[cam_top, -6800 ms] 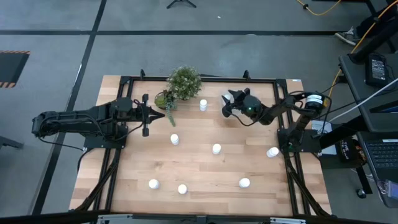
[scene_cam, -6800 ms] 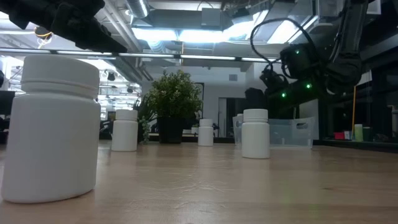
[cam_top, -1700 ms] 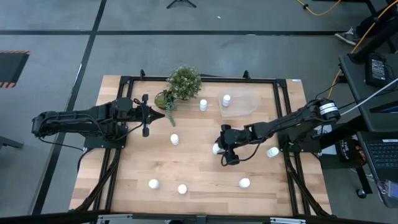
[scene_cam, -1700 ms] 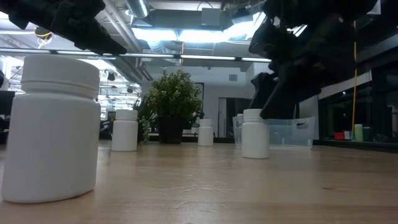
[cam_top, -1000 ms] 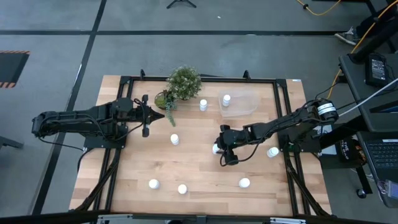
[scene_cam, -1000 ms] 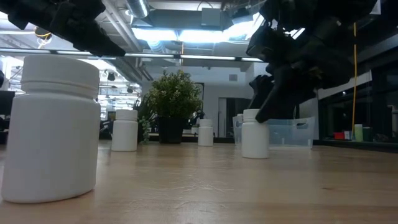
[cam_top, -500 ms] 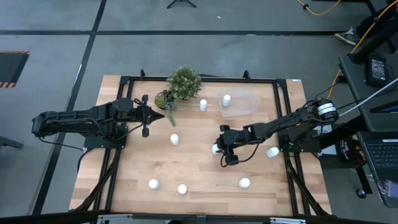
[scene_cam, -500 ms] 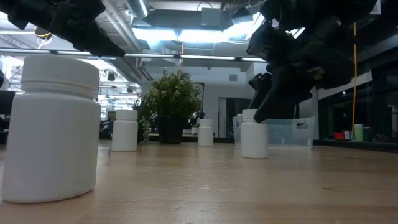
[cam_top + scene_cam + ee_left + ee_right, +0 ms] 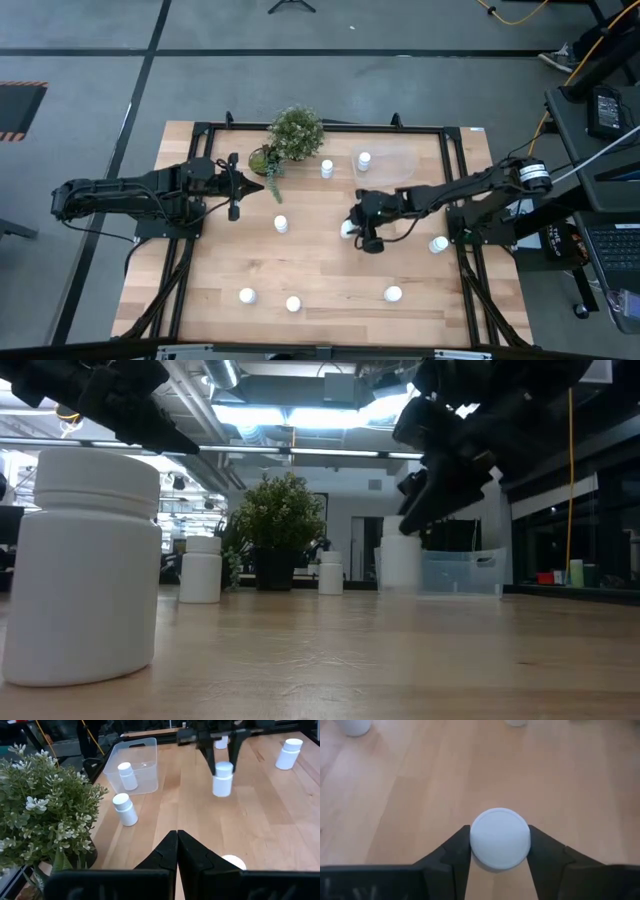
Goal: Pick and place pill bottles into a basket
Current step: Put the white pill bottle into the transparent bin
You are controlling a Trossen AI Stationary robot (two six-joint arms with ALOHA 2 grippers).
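eight white pill bottles (image 9: 393,294), one clear basket (image 9: 392,168), one potted plant (image 9: 295,132), two robot arms (image 9: 120,195)

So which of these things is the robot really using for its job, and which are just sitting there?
For the job:
- pill bottles, white, scattered on the table
- one pill bottle gripped by the right gripper, lifted off the wood
- one bottle inside the basket
- the basket, a clear dish

Just sitting there:
- potted plant
- left gripper, shut, waiting beside the plant

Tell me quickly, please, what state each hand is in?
Left hand: closed, empty.
Right hand: closed on a small white cylindrical pill bottle, lifted off the table.
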